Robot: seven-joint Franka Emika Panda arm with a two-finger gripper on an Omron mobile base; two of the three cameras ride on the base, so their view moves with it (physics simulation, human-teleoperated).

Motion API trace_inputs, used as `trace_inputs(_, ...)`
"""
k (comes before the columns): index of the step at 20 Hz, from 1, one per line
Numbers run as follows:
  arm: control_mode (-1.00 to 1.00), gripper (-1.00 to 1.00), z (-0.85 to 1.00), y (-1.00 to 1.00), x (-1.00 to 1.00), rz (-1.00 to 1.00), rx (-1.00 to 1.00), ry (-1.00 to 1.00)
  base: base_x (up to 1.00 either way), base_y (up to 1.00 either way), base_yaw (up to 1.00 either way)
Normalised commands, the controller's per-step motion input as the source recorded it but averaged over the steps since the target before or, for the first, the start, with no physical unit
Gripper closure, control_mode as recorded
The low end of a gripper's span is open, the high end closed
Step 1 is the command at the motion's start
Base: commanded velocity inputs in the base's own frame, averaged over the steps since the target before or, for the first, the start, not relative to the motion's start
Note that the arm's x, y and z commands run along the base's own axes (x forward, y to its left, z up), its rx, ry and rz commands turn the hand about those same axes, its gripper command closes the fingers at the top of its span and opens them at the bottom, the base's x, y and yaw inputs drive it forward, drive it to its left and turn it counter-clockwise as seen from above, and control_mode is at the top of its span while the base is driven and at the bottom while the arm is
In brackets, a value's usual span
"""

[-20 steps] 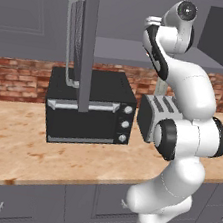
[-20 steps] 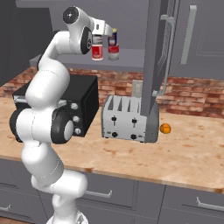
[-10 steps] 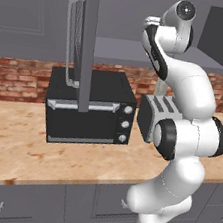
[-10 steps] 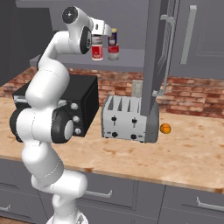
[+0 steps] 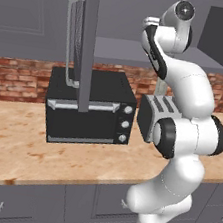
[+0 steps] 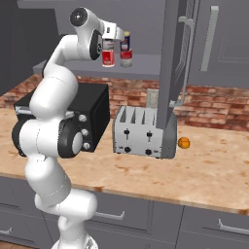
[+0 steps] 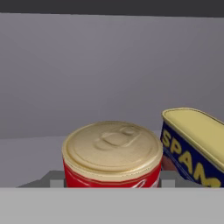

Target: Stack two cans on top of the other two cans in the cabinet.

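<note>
On the grey cabinet shelf [image 6: 143,62] stand two short stacks. My gripper [image 6: 109,47] is shut on a red-and-white can [image 6: 108,47], which sits on top of another red can [image 6: 108,60]. In the hand view this held can [image 7: 111,153] shows its golden lid, with a grey fingertip [image 7: 57,179] tight against each side, my gripper [image 7: 111,180] around it. To its right the dark-blue can with a yellow label [image 6: 126,40] [image 7: 194,148] rests on a red can [image 6: 126,57]. The cabinet's tall door [image 6: 170,58] hangs open.
Below the shelf a black toaster oven [image 6: 92,112] [image 5: 89,107] and a silver toaster [image 6: 141,133] stand on the counter. A small orange [image 6: 183,143] lies right of the toaster. The door's long bar handle [image 6: 187,58] [image 5: 69,41] juts out beside my arm.
</note>
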Motion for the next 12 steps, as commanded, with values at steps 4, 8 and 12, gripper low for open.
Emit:
trace_inputs(4, -1.0, 1.0, 0.0, 0.0, 0.0, 0.0, 0.0, 0.02, 0.0, 0.0, 0.0)
trace_inputs(8, -1.0, 1.0, 0.0, 0.0, 0.0, 0.0, 0.0, 0.04, 0.0, 0.0, 0.0)
trace_inputs(12, -1.0, 1.0, 0.0, 0.0, 0.0, 0.0, 0.0, 0.0, 0.0, 0.0, 0.0)
